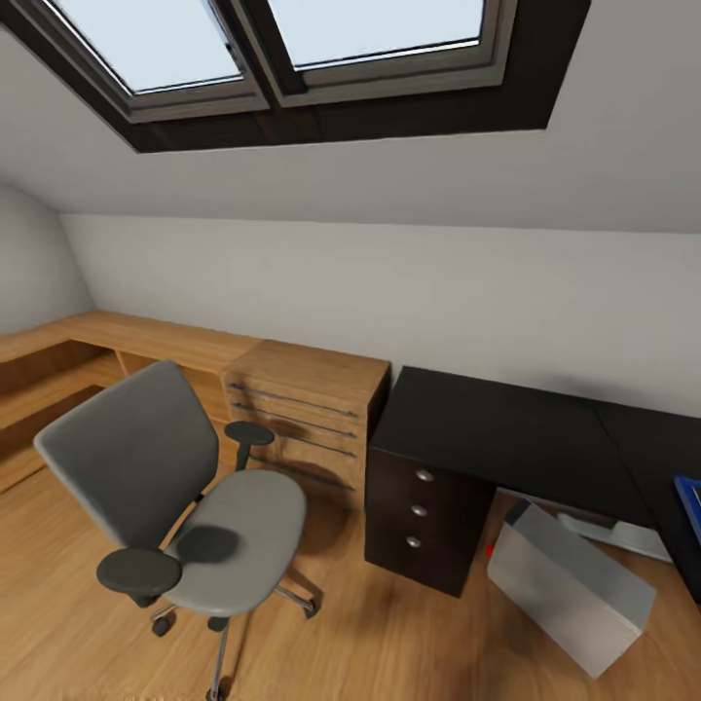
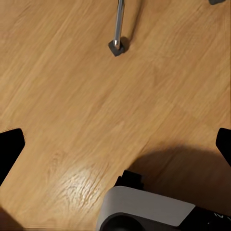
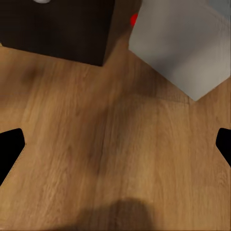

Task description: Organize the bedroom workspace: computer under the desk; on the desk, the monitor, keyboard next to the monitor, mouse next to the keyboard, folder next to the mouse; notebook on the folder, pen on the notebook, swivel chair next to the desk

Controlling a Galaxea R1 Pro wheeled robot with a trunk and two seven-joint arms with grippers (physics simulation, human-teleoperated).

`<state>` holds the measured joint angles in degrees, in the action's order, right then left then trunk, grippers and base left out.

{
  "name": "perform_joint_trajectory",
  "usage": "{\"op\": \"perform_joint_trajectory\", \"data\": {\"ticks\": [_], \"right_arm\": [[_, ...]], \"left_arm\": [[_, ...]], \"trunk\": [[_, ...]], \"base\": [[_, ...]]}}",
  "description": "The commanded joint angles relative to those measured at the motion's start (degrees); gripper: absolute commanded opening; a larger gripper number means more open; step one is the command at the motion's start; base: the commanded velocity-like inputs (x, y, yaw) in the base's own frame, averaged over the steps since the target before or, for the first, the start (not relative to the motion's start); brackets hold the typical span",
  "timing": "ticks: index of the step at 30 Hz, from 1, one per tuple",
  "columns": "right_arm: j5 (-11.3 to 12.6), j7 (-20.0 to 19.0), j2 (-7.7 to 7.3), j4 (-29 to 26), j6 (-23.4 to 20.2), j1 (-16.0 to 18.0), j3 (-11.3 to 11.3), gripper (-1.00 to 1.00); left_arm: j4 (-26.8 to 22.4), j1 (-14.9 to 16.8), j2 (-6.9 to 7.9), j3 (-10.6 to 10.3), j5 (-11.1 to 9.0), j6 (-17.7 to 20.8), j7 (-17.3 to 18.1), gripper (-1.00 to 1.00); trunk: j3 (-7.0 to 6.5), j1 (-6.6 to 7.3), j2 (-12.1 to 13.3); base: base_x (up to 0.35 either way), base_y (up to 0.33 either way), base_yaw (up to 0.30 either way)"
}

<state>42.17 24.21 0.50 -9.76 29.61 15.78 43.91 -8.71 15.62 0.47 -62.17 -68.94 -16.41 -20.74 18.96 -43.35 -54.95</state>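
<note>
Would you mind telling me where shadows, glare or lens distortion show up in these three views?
Head view: wide-angle stretch bends the skylight and tilts the computer; the armrest shades the swivel chair seat. Left wrist view: a bright sheen patch on the floor, dark shadow beside it. Right wrist view: a soft shadow low on the floor, slightly blurred.

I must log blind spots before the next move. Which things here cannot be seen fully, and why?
- Folder: head view, cut off by the right edge.
- Desk: head view, its right part is cut off.
- Chair: head view, base partly hidden under the seat.
- Computer: right wrist view, cut off at the edge.
</note>
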Motion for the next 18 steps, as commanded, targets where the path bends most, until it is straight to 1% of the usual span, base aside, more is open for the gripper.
{"op": "perform_joint_trajectory", "data": {"ticks": [1, 18], "right_arm": [[0.35, 0.32, 0.02, -0.01, 0.14, 0.04, 0.51, 1.00], [-0.06, 0.22, 0.11, 0.01, 0.18, 0.04, 0.99, 1.00]], "left_arm": [[-0.17, 0.03, 0.05, -0.48, -0.40, -0.12, -0.36, 1.00], [0.01, 0.03, 0.05, -0.47, -0.40, -0.21, -0.27, 1.00]], "trunk": [[0.11, 0.00, -0.05], [0.85, 0.00, -0.05]], "base": [[0.000, 0.000, 0.249], [0.000, 0.000, 0.249]]}}
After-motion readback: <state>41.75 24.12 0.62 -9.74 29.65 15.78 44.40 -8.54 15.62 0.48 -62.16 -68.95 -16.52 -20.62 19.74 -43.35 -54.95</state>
